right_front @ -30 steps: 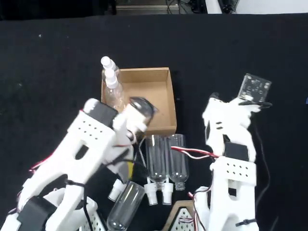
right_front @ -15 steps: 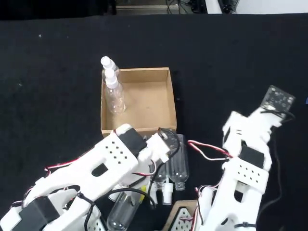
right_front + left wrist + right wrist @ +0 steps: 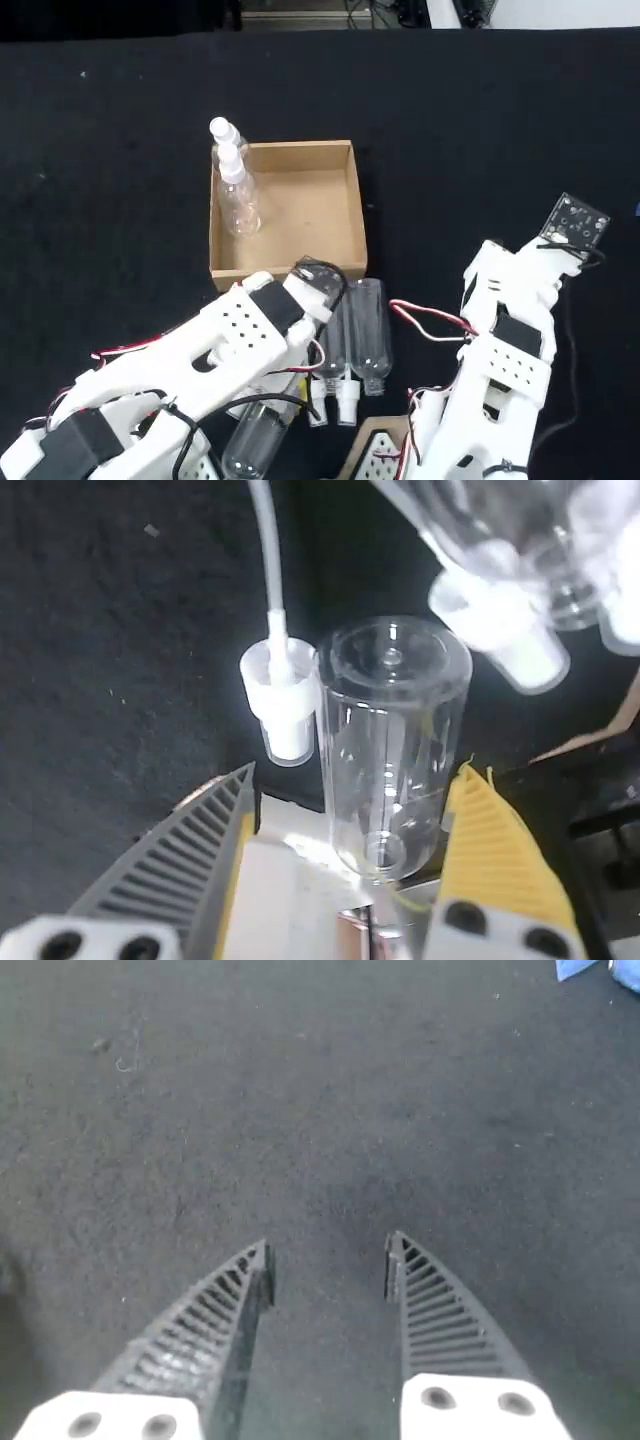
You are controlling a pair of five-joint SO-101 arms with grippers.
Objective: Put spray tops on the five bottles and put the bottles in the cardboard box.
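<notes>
The cardboard box point(image 3: 300, 205) sits mid-table with two clear bottles point(image 3: 238, 195) that carry white spray tops leaning in its left side. In front of it two bare bottles point(image 3: 368, 335) lie side by side, with loose spray tops point(image 3: 345, 402) at their necks. A third bare bottle point(image 3: 258, 432) lies nearer the front edge. In the left wrist view this bottle point(image 3: 390, 730) lies between the spread fingers of my open left gripper point(image 3: 355, 772), and a white spray top with its tube point(image 3: 280, 705) rests beside it. My right gripper point(image 3: 328, 1250) is open over bare black cloth.
The left arm point(image 3: 220, 350) covers part of the loose bottles. The right arm point(image 3: 510, 330) stands at the right, with red and white cables point(image 3: 430, 315) trailing from it. A wooden base plate point(image 3: 375, 450) lies at the front edge. A blue scrap point(image 3: 600, 968) lies far off.
The left arm swung back from the box's front wall and came down over the loose bottles near the front. The right arm turned away to the right.
</notes>
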